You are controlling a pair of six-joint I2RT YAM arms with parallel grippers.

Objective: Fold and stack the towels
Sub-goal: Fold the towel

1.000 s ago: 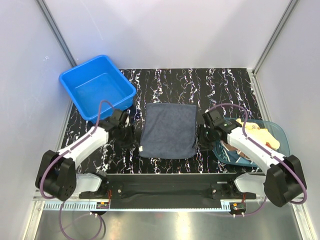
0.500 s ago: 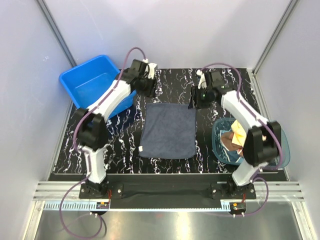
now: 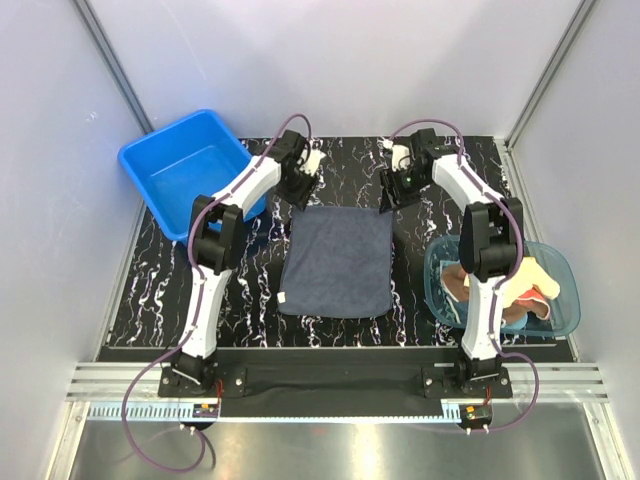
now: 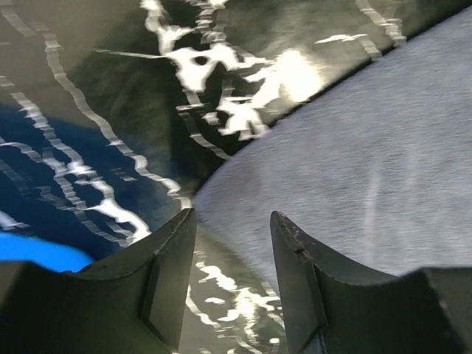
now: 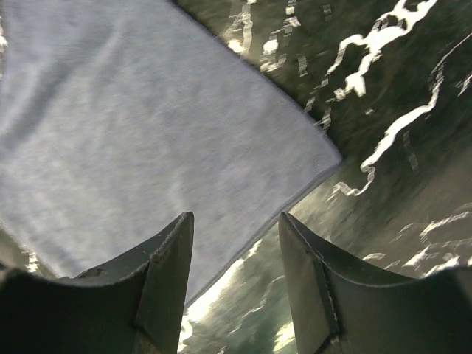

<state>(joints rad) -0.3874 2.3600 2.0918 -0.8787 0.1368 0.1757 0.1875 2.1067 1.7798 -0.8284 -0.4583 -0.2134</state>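
A dark navy-grey towel point(image 3: 335, 262) lies spread flat in the middle of the black marbled table. My left gripper point(image 3: 301, 189) hovers at the towel's far left corner, open; in the left wrist view the left gripper point(image 4: 232, 217) has the towel point(image 4: 369, 147) edge running by its right finger, nothing between the fingers. My right gripper point(image 3: 389, 199) is at the far right corner, open; the right gripper point(image 5: 236, 220) straddles the towel point(image 5: 147, 133) edge without touching it. More towels, yellow point(image 3: 531, 272) and brown point(image 3: 457, 279), sit crumpled in the teal bowl point(image 3: 567, 268).
A blue plastic tub point(image 3: 193, 172) stands at the far left, close to the left arm's elbow. The translucent teal bowl is at the right beside the right arm. Grey walls close in the table on three sides.
Both arms have reached out from beside the towel's near half to its far corners. Both sets of jaws have widened a little. The towel has not moved.
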